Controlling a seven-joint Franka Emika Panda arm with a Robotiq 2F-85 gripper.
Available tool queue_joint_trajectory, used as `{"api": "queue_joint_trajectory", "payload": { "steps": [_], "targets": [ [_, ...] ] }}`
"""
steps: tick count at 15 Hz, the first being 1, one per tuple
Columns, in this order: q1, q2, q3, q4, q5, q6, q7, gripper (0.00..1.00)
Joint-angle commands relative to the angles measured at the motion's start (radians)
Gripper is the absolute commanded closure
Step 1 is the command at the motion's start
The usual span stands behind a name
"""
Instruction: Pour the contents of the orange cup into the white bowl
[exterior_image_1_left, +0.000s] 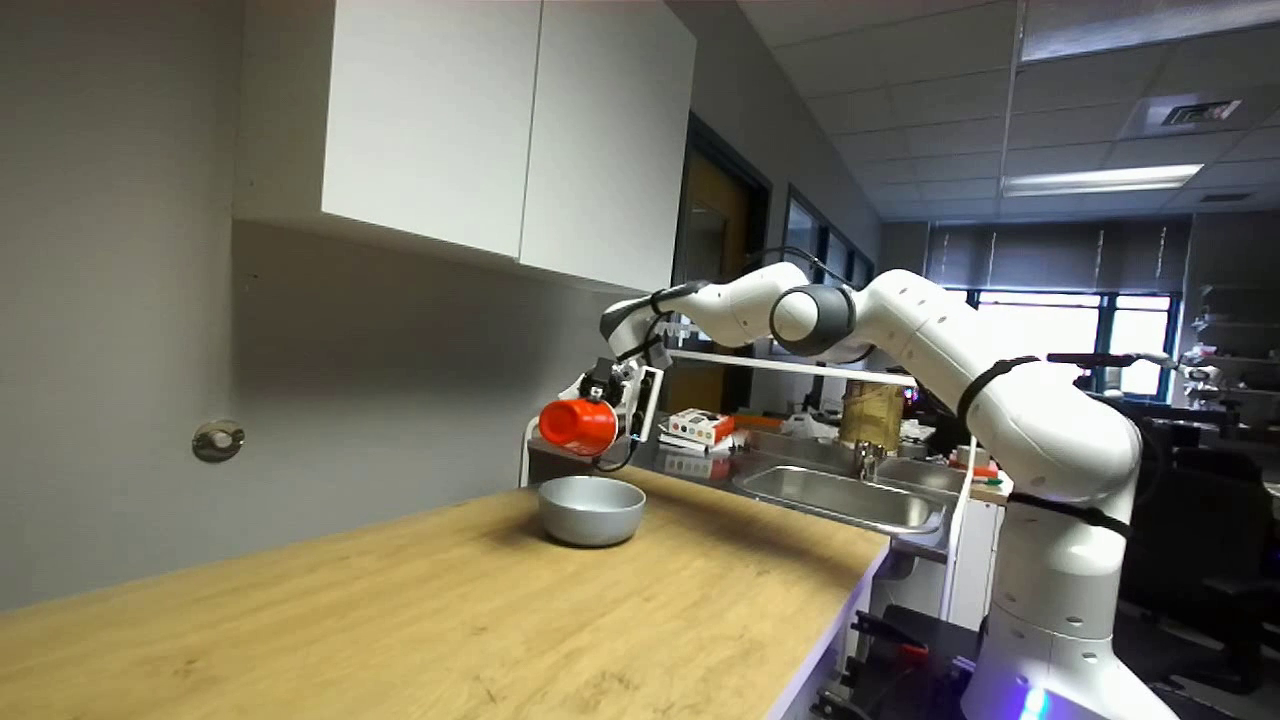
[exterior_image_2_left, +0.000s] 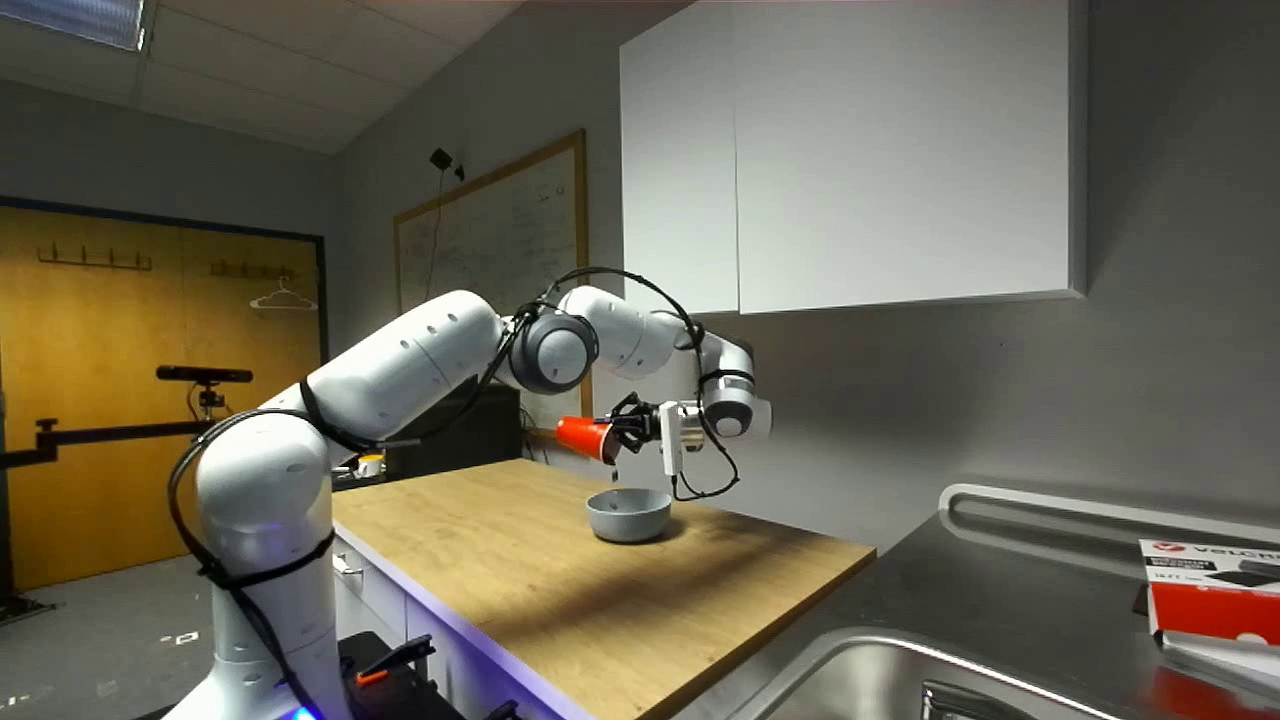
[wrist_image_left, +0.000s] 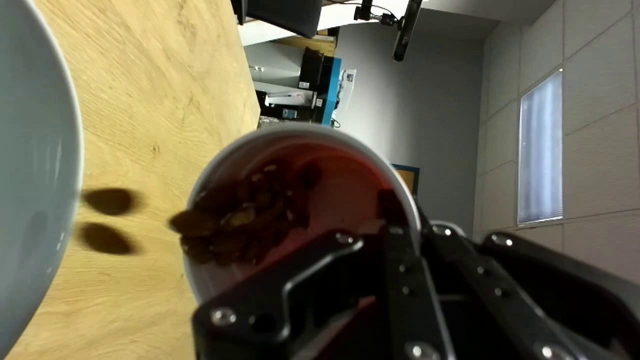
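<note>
The white bowl (exterior_image_2_left: 628, 525) stands below the mouth of the tilted orange cup (exterior_image_2_left: 580, 436), blocking the way down; a gap of air parts them, with two blurred brown pieces (wrist_image_left: 109, 201) there in the wrist view. The wall cabinet (exterior_image_2_left: 900, 160) limits height along the back wall (exterior_image_2_left: 850, 400). Room to pass lies low over the desk (exterior_image_1_left: 600, 620), on the robot's side of the bowl, beneath the arched arm (exterior_image_2_left: 430, 348).

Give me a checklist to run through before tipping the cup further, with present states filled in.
1. Gripper closed on the orange cup: ok.
2. Cup tipped, its mouth above the white bowl in both exterior views: ok.
3. Bowl upright on the wooden countertop: ok.
4. Cup emptied: not ok; brown pieces are inside.
5. All falling pieces landing in the bowl: cannot tell.
</note>
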Motion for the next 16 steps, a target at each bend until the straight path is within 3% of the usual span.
{"api": "queue_joint_trajectory", "payload": {
  "steps": [1, 16],
  "targets": [
    [-0.023, 0.077, 0.029, 0.095, 0.048, -0.048, 0.055, 0.99],
    [-0.016, 0.170, 0.041, 0.160, 0.124, -0.075, 0.118, 0.99]
  ]
}}
